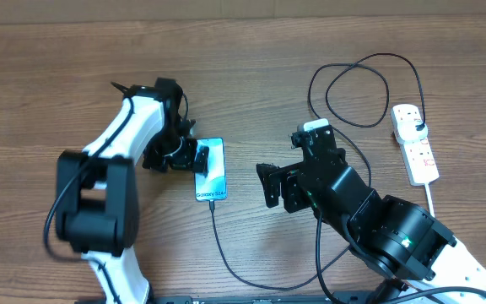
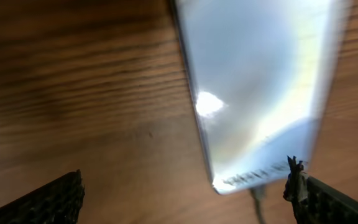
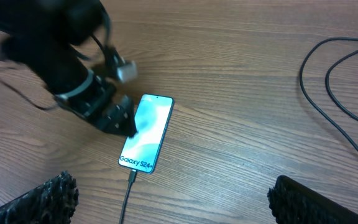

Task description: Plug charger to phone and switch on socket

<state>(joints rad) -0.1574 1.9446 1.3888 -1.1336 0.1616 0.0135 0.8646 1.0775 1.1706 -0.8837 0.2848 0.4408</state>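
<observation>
The phone (image 1: 211, 170) lies flat on the table with its light blue "Galaxy S24+" screen up; it also shows in the left wrist view (image 2: 260, 93) and the right wrist view (image 3: 146, 132). The charger cable (image 1: 226, 253) has its plug tip in the phone's near end (image 3: 133, 177). The white socket strip (image 1: 416, 143) lies at the far right with a black plug in it. My left gripper (image 1: 199, 159) is open, its fingers at the phone's left edge and over its left part. My right gripper (image 1: 270, 186) is open and empty, right of the phone.
The charger cable loops (image 1: 361, 89) across the table behind my right arm toward the socket; it also shows in the right wrist view (image 3: 334, 93). The socket's white lead (image 1: 430, 196) runs toward the front right.
</observation>
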